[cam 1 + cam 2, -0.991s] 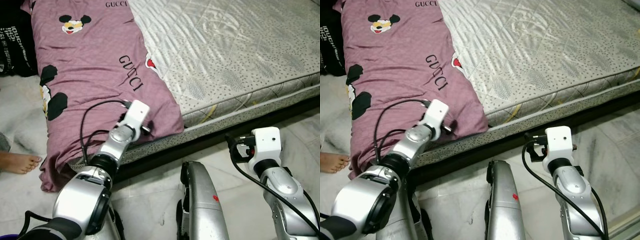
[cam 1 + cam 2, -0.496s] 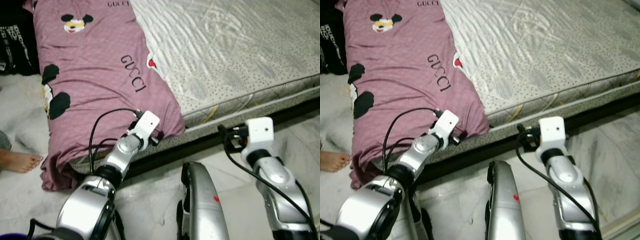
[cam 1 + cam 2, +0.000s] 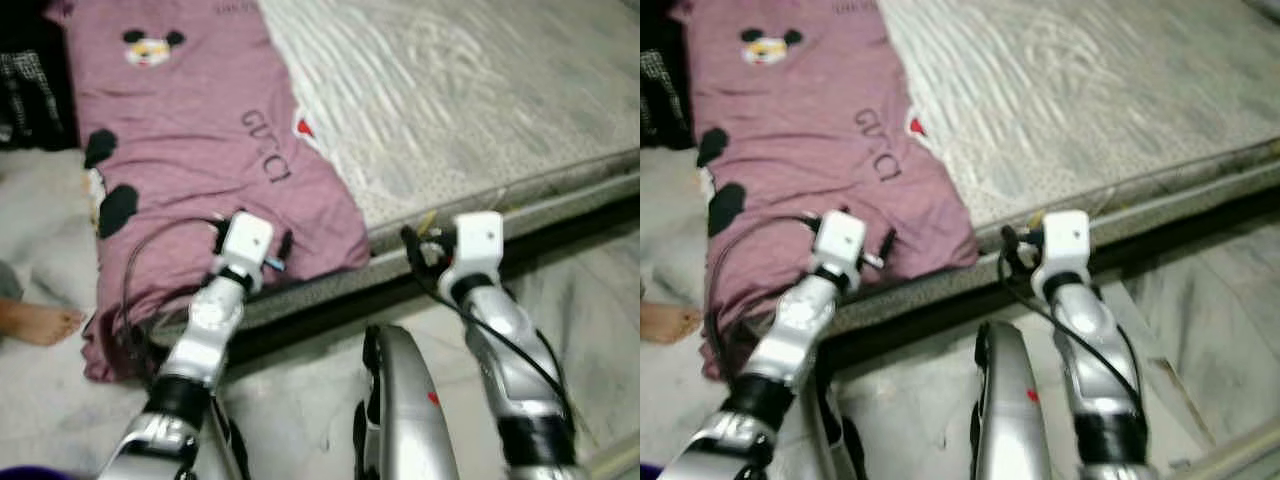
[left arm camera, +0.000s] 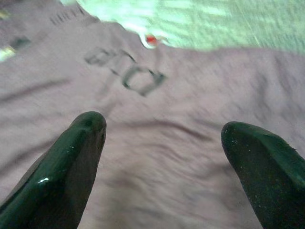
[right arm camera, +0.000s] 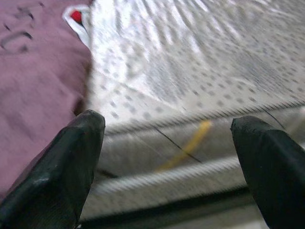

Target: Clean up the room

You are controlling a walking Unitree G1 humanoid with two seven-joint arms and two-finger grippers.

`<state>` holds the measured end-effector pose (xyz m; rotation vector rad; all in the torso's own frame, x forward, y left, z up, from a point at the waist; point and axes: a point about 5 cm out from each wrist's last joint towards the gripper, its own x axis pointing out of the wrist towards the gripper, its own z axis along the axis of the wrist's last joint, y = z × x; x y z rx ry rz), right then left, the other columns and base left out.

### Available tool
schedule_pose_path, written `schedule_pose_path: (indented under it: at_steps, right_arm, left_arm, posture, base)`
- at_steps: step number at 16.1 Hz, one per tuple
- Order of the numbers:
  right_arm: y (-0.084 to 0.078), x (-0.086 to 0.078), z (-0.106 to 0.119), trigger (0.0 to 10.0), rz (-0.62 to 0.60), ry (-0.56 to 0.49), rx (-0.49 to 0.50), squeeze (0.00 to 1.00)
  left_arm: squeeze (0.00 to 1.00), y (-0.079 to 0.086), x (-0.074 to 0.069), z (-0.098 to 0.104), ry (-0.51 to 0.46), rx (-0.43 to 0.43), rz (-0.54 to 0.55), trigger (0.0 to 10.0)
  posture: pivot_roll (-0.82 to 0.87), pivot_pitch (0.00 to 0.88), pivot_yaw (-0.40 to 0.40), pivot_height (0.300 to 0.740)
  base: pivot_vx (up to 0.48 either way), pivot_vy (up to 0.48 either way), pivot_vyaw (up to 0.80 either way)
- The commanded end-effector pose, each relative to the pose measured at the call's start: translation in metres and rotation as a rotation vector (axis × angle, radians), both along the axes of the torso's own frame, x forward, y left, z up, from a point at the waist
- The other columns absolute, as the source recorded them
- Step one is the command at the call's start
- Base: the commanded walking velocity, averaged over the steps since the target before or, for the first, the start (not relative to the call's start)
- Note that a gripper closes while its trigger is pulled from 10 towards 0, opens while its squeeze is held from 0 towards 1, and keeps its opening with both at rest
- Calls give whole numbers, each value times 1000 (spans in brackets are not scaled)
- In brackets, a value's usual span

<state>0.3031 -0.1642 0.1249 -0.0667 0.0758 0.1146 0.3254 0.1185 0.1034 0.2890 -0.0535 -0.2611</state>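
Left eye view: purple sheet (image 3: 190, 150) lies lengthwise up the mattress (image 3: 480, 100) (blurred); left gripper (image 4: 164, 157) and right gripper (image 5: 167, 157) both spread.

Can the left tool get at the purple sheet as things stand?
Probably yes. The left tool is open and points straight at the purple sheet, with nothing between them.

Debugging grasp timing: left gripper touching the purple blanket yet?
Cannot tell. Left wrist view shows the left gripper with fingers spread wide over the purple blanket, but it is blurred and shows neither contact nor gap plainly.
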Motion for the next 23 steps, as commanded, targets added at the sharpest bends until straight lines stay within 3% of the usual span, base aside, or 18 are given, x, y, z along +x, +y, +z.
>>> schedule_pose_path:
  at_steps: [1,4,6,8,9,10,16,19,23]
  right_arm:
    - [4,2,-2,10000,3,-3,-1,0]
    - [19,11,-2,10000,32,-33,25,0]
    - [24,16,-2,10000,35,-55,41,0]
    - [26,18,-3,10000,31,-59,53,0]
    - [27,21,-5,10000,6,-62,88,0]
    - [27,23,-6,10000,-4,-60,109,0]
    - [32,23,-12,10000,-6,-71,118,0]
    - [29,24,-7,10000,-4,-101,153,0]
    - [40,28,2,10000,60,-119,183,0]
  left_arm:
    - [0,0,-3,5,-34,-4,-12,10000]
    - [0,8,-13,23,-136,0,31,10000]
    - [0,23,-27,28,-177,-93,157,10000]
    - [0,34,-36,28,-205,-116,240,10000]
    - [0,53,-44,32,-242,-138,362,10000]
    - [0,60,-47,32,-242,-141,400,10000]
    - [0,75,-50,26,-214,-170,476,10000]
    - [0,70,-47,26,-208,-163,454,10000]
    - [0,68,-43,27,-209,-173,458,10000]
  posture:
    - [-116,75,-19,524]
    - [-97,33,-17,524]
    - [-81,0,-12,524]
    - [-71,0,-7,524]
    - [-60,0,-5,524]
    - [-54,0,-8,524]
    - [-57,0,9,524]
    - [-59,0,9,524]
    - [-58,0,-13,553]
  base:
    - [0,0,0]
    - [0,0,0]
    - [0,0,0]
    - [0,0,0]
    - [0,0,0]
    - [0,0,0]
    - [0,0,0]
    - [0,0,0]
    - [0,0,0]
